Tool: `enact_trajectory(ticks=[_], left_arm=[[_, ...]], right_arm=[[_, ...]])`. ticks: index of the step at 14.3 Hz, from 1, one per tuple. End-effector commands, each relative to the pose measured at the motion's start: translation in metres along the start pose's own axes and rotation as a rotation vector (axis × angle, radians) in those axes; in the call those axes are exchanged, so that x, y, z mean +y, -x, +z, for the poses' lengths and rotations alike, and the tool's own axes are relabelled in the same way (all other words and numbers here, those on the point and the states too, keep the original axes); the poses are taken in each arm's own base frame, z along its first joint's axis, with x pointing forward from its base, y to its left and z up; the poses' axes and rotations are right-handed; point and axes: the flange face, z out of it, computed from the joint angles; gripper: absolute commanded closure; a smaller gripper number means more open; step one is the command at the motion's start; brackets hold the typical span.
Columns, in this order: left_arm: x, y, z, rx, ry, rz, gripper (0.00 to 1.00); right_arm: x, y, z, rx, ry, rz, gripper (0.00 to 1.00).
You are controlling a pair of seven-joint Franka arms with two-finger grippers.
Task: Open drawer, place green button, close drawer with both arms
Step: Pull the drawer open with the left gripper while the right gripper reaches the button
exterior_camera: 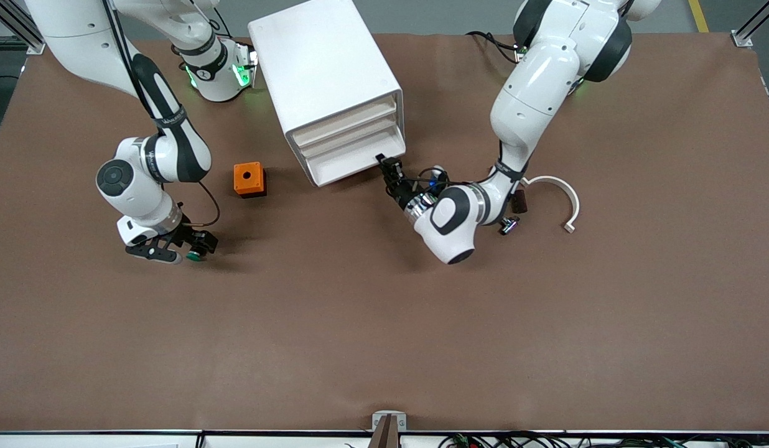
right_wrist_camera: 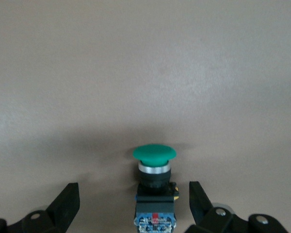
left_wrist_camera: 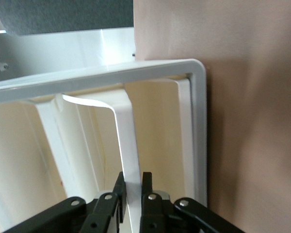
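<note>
In the front view, you see the cabinet [exterior_camera: 335, 81] standing on the brown table [exterior_camera: 384, 323] near the edge where the arm bases stand, about midway between the two ends, its drawer fronts turned toward the front camera. The left gripper [exterior_camera: 386, 167] sits at the corner of the lowest drawer [exterior_camera: 353, 163] that is toward the left arm's end, its fingers pressed together on the drawer's front edge. Toward the right arm's end, the orange box [exterior_camera: 249, 179] rests beside the cabinet. The right gripper [exterior_camera: 184, 249] is low over the table, nearer to the front camera than the orange box, and the button [exterior_camera: 196, 256] shows its green cap at the fingertips. A white curved piece [exterior_camera: 562, 193] lies toward the left arm's end, with a small dark part [exterior_camera: 509, 225] beside the left wrist.

In the left wrist view, you see the left gripper [left_wrist_camera: 132, 187] pinching a thin white edge of the drawer [left_wrist_camera: 128, 145], both black fingers [left_wrist_camera: 119, 189] tight against it, inside the cabinet's rounded frame [left_wrist_camera: 199, 126].

In the right wrist view, you find the button [right_wrist_camera: 154, 189] lying on the table between the fingers of the right gripper [right_wrist_camera: 134, 206], which stand spread wide and clear of it on both sides.
</note>
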Motion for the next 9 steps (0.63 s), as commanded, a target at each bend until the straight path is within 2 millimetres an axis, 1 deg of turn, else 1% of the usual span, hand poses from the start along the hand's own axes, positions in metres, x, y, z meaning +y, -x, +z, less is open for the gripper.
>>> enact_trajectory(ticks=[1,3,4,6,9], left_arm=[[0.002,0.004,-0.042,-0.087,0.036,0.024,0.90],[0.003,0.001,-0.063,-0.122,0.057,0.025,0.90],[0.005,0.000,-0.069,-0.134,0.063,0.023,0.89],[0.007,-0.004,-0.080,-0.151,0.067,0.022,0.89],[0.009,-0.008,-0.087,-0.160,0.070,0.019,0.87]], right_arm=[[0.002,0.010,0.001,-0.001,-0.001,-0.003,0.00],[0.005,0.011,0.003,-0.005,0.001,0.001,0.00],[0.005,0.012,0.004,-0.008,0.002,-0.002,0.00],[0.006,0.012,0.006,-0.011,0.004,0.001,0.00],[0.009,0.013,0.012,-0.019,0.009,0.003,0.00]])
